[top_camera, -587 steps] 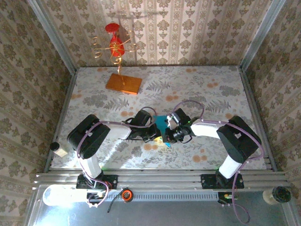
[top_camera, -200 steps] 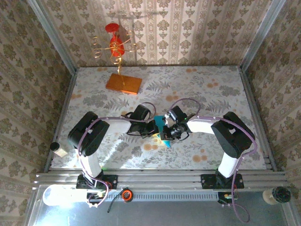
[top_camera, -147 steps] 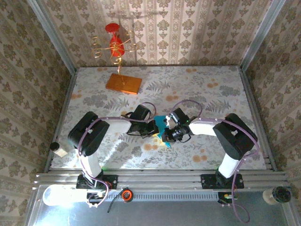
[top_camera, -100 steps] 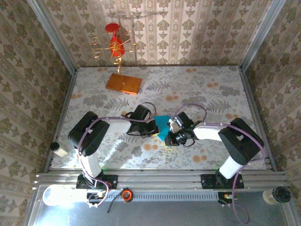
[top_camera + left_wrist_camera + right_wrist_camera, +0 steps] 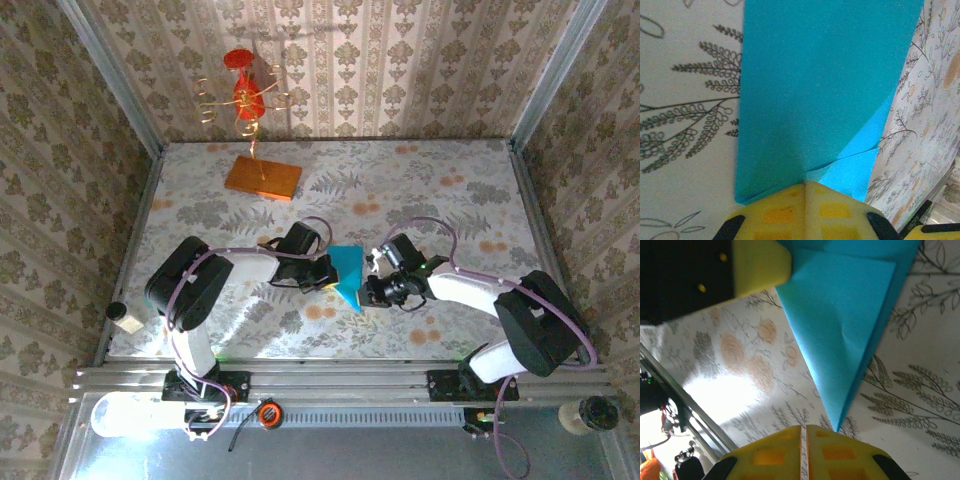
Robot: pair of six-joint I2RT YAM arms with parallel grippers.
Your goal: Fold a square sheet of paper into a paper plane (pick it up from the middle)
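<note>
The paper [image 5: 347, 272], well in front of the slab [image 5: 262, 178], is already folded to a layered pointed wedge yet seemingly lacks its final wing folds, the left gripper [image 5: 325, 274] clamped on its edge, the right gripper [image 5: 373, 290] all but closed, empty, by its tip.

Thin cyan paper plane [image 5: 815, 90], matt, faintly grainy, crisply creased. Right gripper [image 5: 804, 432] in matt yellow plastic, waffle-textured. Printed tabletop [image 5: 420, 190], smooth with low sheen. Smooth orange slab [image 5: 262, 177]. Shiny red and gold wire ornament [image 5: 247, 95]. Brushed metal rail [image 5: 340, 380].
</note>
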